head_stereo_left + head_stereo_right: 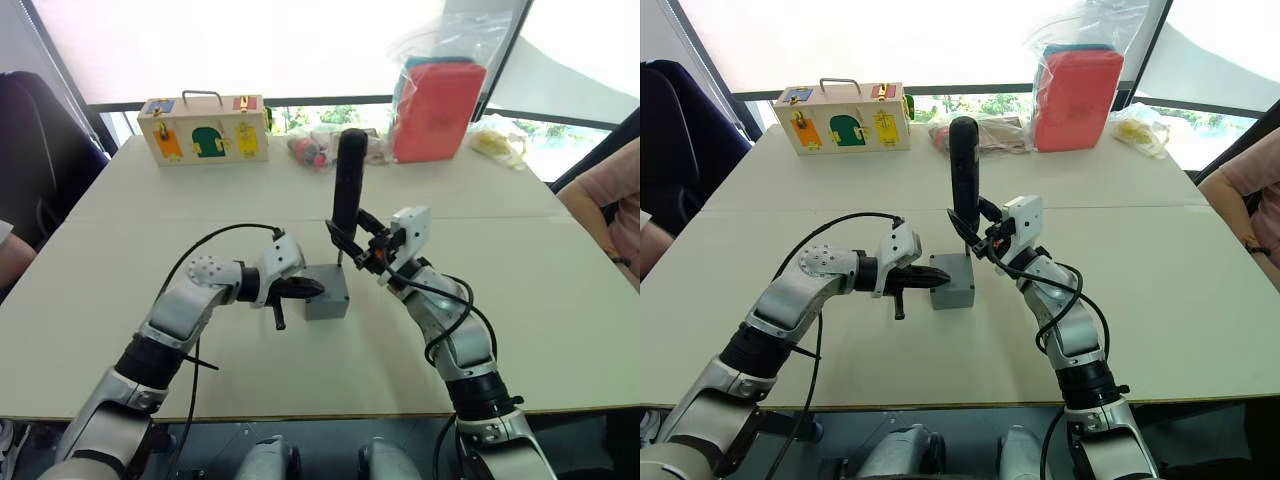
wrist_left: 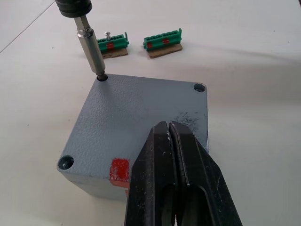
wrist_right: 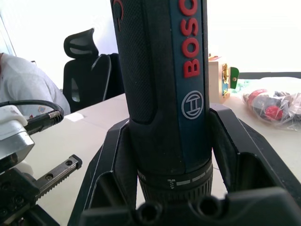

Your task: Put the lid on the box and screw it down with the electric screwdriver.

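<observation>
A wide pale surface [image 1: 520, 300] runs back to bright windows, with a dark office chair [image 1: 30, 150] at its left edge and a person's pink sleeve [image 1: 610, 200] at its right. Along the far side stand a wooden box with handle and coloured latches [image 1: 204, 128], a small clear bag of red and dark items [image 1: 312, 148], a red case in a clear plastic bag [image 1: 438, 95] and another bag with yellow contents [image 1: 498, 140]. Near the middle of the surface sits the box [image 1: 327, 292], closed by the lid [image 2: 141, 122], which lies flat on top with a small red mark at one edge. The left hand [image 2: 174, 155] has its two black fingers pressed together, their tips over the lid. The right hand [image 1: 352, 243] pinches the electric screwdriver [image 1: 347, 180], holding it upright; its metal bit stands in a corner hole of the lid. Two green-and-brown strips [image 2: 136, 44] lie on the surface just beyond the box.
</observation>
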`<state>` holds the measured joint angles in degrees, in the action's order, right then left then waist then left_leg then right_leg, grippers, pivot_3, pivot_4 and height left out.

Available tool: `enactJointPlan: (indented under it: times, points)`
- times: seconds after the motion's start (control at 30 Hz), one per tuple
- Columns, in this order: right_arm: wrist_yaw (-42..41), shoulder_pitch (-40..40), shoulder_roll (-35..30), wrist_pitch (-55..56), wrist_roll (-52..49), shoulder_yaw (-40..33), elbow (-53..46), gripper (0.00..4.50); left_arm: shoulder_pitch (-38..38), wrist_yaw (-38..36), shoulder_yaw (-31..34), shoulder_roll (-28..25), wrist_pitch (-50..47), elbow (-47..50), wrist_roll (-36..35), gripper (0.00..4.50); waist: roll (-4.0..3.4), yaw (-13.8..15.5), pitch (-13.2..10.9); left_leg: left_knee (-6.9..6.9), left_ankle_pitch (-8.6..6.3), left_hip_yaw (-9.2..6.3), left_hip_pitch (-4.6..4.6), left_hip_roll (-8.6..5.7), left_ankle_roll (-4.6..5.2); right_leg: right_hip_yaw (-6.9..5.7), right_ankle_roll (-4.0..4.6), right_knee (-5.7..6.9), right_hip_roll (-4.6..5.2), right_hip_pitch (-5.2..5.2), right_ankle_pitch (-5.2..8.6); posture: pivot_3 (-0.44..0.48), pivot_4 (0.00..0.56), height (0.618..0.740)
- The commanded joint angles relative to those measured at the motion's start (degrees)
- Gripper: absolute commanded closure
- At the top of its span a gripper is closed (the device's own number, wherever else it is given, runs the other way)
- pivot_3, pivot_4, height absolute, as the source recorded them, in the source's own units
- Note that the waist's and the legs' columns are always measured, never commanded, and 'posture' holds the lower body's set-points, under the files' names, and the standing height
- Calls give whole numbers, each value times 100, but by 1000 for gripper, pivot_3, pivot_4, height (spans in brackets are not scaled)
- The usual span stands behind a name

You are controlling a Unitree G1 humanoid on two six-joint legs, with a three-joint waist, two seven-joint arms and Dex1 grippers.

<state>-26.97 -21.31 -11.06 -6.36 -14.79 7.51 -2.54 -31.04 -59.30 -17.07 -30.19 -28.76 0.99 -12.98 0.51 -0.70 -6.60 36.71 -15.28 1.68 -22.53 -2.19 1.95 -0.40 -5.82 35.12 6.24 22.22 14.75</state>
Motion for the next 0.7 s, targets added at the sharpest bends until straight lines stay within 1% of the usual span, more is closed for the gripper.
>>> enactJointPlan:
  times: [0.03,0.1,0.27,0.7]
  points:
    - [72,498,-15,-959,-2,32,711,2722,136,-38,-88,-131,-31,-77,149,4500,5,-2,13,-4,0,0,1,0,0,0,1,-1,0,0,1,0,150,740]
    - [80,520,15,-1127,-74,10,698,2722,155,-45,-88,-159,-22,-57,145,4500,12,-3,34,-17,0,0,6,0,0,0,3,-7,2,0,2,0,150,740]
    - [67,577,-35,-1107,32,98,670,2722,214,-32,-110,-173,-20,5,142,4500,15,-5,66,-50,0,1,20,0,0,0,16,-15,2,0,10,0,150,740]
    - [1,548,-253,-1100,94,110,472,2722,239,9,-125,-113,-36,42,126,4500,7,-2,66,-56,0,0,20,0,0,1,21,-23,4,0,13,0,150,740]
